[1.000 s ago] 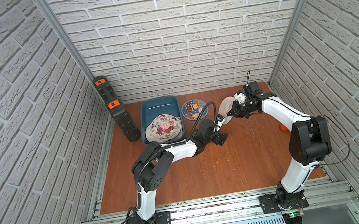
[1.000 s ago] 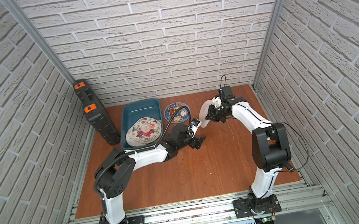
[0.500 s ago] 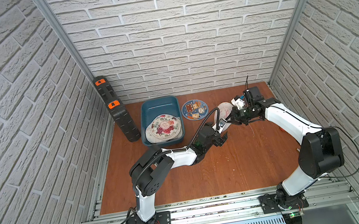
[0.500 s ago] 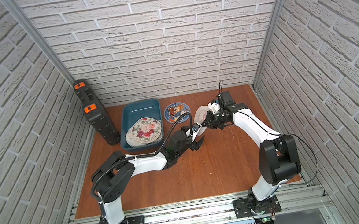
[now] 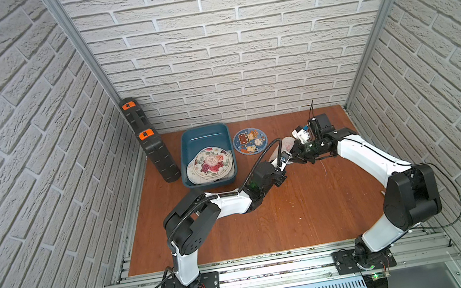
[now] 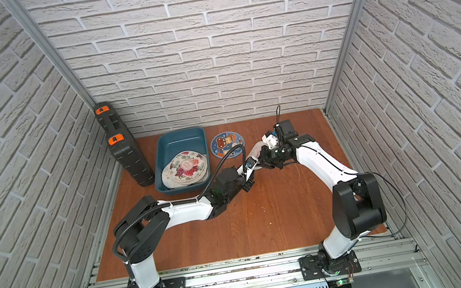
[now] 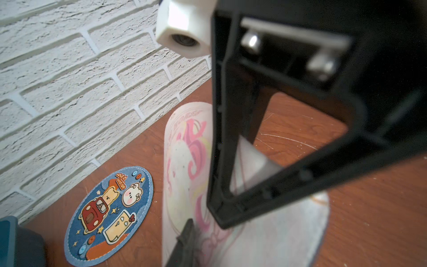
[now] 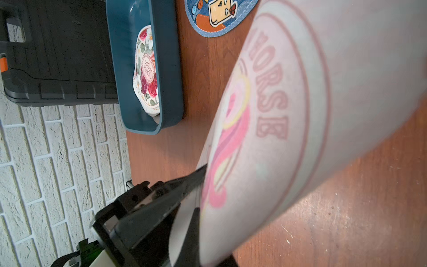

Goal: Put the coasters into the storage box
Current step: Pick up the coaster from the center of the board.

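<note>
Soft, even light is falling from above in both top views, leaving faint shadows on the wooden floor. Brick walls are bowing toward the edges. Glare is streaking the tub at its 12 o'clock end. In both wrist views the pink coaster is blurring near the lens.

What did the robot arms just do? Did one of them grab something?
The left gripper was open a second ago. It rose a little and is closing on the edge of the pink horse coaster. The right gripper nudged that coaster toward it and still holds it. The blue cartoon coaster, the storage box with its flowery coasters and the black case stayed put.
</note>
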{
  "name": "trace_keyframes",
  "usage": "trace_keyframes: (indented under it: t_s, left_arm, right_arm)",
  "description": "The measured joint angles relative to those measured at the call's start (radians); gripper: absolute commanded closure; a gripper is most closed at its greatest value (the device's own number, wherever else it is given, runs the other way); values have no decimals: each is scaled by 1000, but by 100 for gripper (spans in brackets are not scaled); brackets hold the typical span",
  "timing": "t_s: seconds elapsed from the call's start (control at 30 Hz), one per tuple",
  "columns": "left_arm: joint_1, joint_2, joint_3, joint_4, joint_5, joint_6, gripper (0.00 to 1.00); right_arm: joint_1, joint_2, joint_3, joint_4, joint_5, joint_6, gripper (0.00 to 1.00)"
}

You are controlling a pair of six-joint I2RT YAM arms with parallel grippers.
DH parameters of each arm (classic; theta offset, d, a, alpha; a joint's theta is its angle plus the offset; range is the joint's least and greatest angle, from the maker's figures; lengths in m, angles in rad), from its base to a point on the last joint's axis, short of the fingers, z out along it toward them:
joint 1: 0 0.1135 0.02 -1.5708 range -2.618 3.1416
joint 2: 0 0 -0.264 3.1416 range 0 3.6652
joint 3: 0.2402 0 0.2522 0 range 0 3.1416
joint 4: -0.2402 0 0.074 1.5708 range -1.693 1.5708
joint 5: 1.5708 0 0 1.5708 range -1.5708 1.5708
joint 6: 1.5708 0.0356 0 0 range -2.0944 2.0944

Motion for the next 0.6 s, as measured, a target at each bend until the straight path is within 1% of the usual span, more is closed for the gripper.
trace_keyframes:
  t_s: [0.03,0.07,0.2,0.3,0.43,0.6]
  left_arm:
    - [0,0,0,-1,-1,0,98]
    - [-1,-1,0,-5,-4,0,100]
    - [-1,-5,-3,-16,-13,-6,100]
    - [-1,-16,-19,-17,-16,-13,100]
    - [6,-50,-41,-45,-21,-33,100]
    - [25,-102,-42,-113,-41,-43,100]
  right_arm:
    - [2,2,0,2,-1,0,94]
    - [3,5,0,4,-2,0,93]
    - [6,11,0,8,-2,8,88]
    - [10,12,0,7,10,7,82]
    - [23,6,1,3,61,6,70]
    - [28,-48,11,-25,195,4,56]
